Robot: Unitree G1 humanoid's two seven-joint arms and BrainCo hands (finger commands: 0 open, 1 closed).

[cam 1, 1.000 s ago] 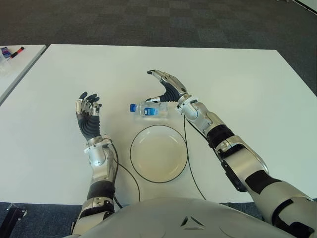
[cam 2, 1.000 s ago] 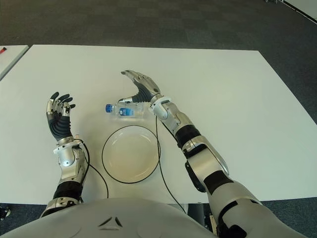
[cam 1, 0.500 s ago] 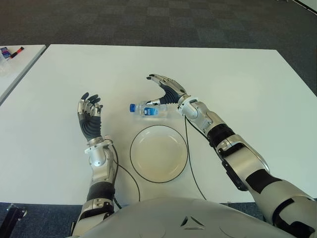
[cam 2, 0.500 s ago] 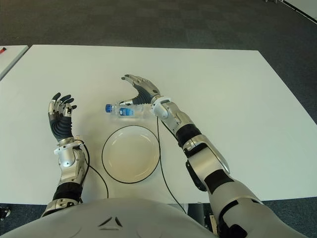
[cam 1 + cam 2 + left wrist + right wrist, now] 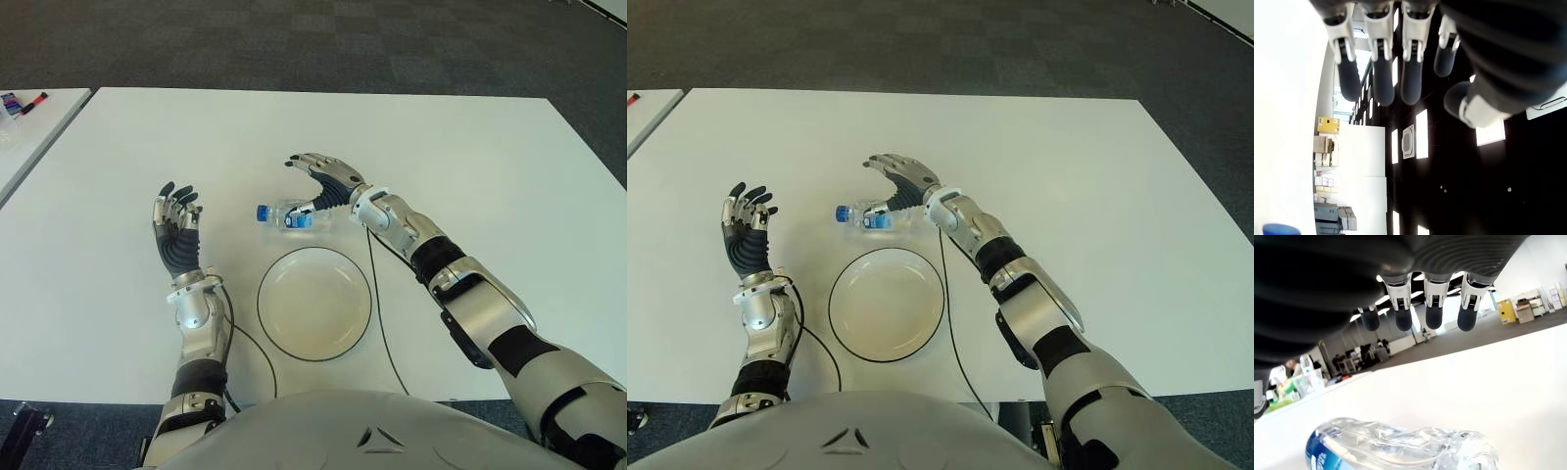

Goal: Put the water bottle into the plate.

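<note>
- Lowered since a second ago, the right hand (image 5: 318, 181) is cupped open over the water bottle (image 5: 291, 213), nothing gripped.
- Bottle lies on the worktop (image 5: 490, 166) just beyond the plate (image 5: 313, 302).
- Judged light, crushable, slippery; mid-body grasp is advised.
- Left hand (image 5: 174, 223) is held open, left of the bottle.

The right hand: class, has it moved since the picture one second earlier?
Yes. The right hand has sunk toward the water bottle lying on the table, its open fingers now arched over it; the bottle is where it was, beyond the plate.

A white counter (image 5: 470, 147) stood on dark carpet (image 5: 294, 39). To its left stood a second white surface (image 5: 29, 127), with markers (image 5: 24, 102) near its far edge.
</note>
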